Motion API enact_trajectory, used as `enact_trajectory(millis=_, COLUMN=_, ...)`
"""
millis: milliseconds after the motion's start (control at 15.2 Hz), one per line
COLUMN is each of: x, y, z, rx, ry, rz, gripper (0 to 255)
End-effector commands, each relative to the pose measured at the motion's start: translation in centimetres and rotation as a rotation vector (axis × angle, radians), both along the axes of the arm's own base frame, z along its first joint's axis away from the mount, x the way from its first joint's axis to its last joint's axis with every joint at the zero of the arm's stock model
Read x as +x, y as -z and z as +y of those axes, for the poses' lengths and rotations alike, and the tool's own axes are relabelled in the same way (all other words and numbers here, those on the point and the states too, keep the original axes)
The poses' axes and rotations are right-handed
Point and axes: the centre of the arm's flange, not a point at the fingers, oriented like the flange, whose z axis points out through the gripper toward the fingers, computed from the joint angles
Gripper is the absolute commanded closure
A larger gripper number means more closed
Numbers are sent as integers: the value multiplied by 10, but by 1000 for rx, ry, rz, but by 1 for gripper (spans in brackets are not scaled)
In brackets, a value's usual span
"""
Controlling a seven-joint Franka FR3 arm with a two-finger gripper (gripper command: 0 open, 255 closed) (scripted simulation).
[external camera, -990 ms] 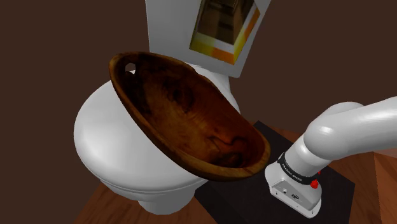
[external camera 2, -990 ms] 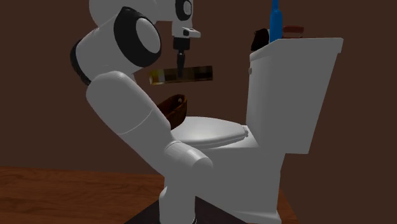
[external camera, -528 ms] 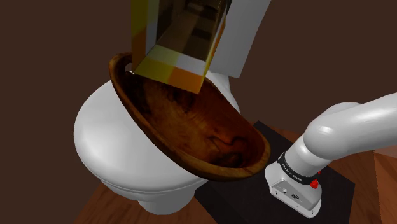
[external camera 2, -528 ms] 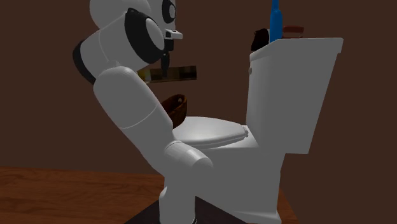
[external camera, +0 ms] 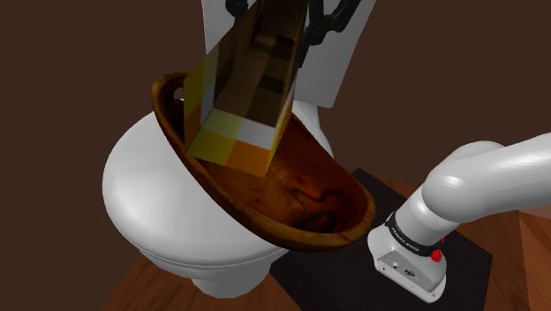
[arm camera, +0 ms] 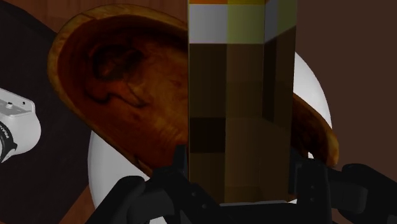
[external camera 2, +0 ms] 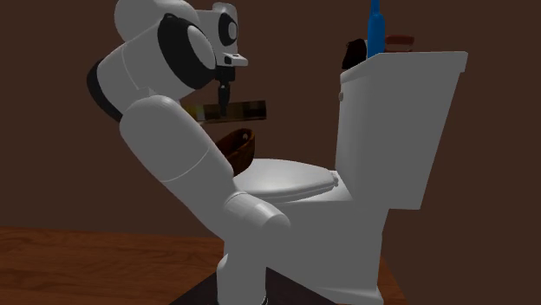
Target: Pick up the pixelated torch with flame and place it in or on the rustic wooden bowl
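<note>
Now you are at the placing step. The gripper (arm camera: 238,175) is clamped on the torch (external camera: 252,97), one black finger on each side of its brown shaft. The torch hangs over the bowl (external camera: 296,199), which sits tilted on the closed toilet (external camera: 132,185).

In the shoulder view the flame end, made of yellow, orange and white blocks, points down into the bowl's hollow, and from there you cannot tell whether it touches the wood. The second exterior view settles that: seen side-on, the torch (external camera 2: 247,109) lies nearly level, with a plain gap above the bowl (external camera 2: 236,149). That view also shows a blue bottle (external camera 2: 375,30) on the tank.

The wrist view gives you what the others do not — the grip itself, with both fingers pressed to the shaft and the bowl spread out below.

Next, I judge, you should lower the torch until it is close to the bowl's floor, then open the fingers. The bowl is tilted on a rounded seat, so a release from high up could rock it or let the torch slide out.
</note>
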Motion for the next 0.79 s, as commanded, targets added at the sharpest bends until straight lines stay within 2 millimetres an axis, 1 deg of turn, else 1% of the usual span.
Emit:
enact_trajectory(millis=0, x=0, y=10, z=1, rx=1, ry=0, rz=-1, gripper=255)
enact_trajectory(millis=264, x=0, y=31, z=1, rx=1, ry=0, rz=-1, gripper=255)
enact_trajectory(millis=726, x=0, y=33, z=1, rx=1, ry=0, rz=-1, gripper=255)
